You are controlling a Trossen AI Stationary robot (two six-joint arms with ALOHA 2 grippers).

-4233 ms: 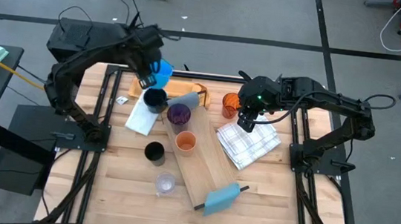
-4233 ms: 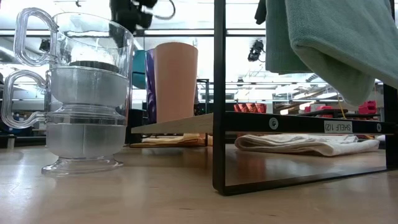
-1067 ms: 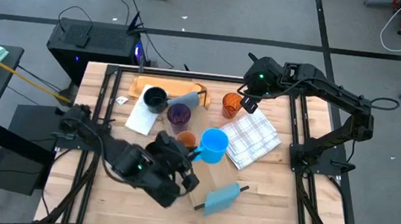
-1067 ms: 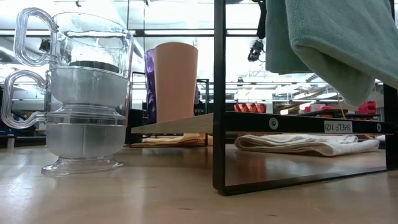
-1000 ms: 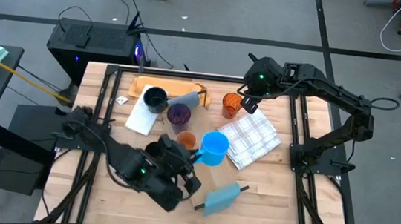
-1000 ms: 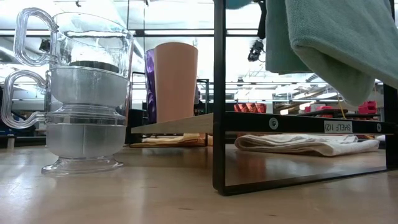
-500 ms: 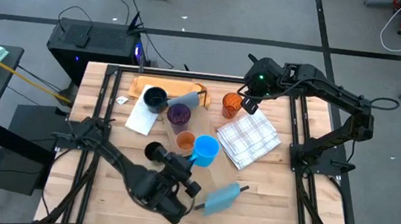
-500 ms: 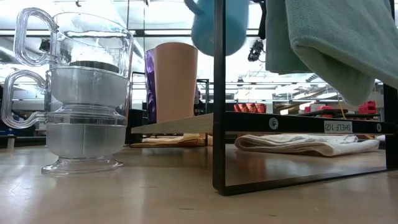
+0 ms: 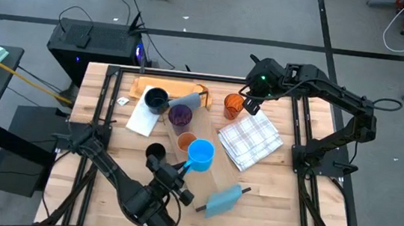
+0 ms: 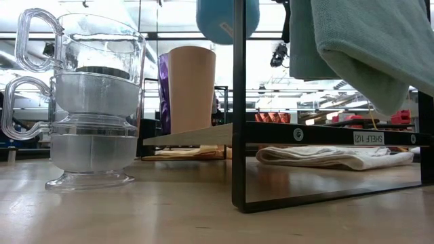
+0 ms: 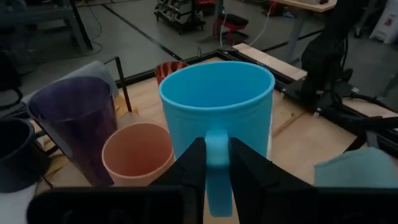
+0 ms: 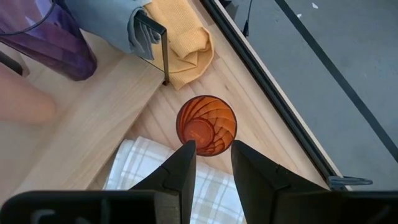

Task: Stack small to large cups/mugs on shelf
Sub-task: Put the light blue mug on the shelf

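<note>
A: High view. The left hand grips the handle of the bright blue ceramic mug, carried above the long pale wooden shelf plank with a blue-grey piece at its near end. The pale orange plastic cup and purple translucent tumbler stand on the plank just beyond. Black cup sits on the wooden desk beside it.

B: And the right hand?

A: Parked over the ribbed dark orange cup, near the white checked cloth. Holding nothing.

B: Low view?

A: Mug bottom hangs clear above the shelf; not set down. Stacked clear glasses stand in front on the desk.

B: Left wrist view?

A: Fingers pinch the blue handle; mug upright, next to the pale orange cup.

B: Right wrist?

A: Fingers stand narrowly apart, empty, either side of the ribbed cup below.

B: Step?

A: Judged: placing the mug in size order. Next: lower it level onto bare plank just beside the orange cup, then release.
</note>
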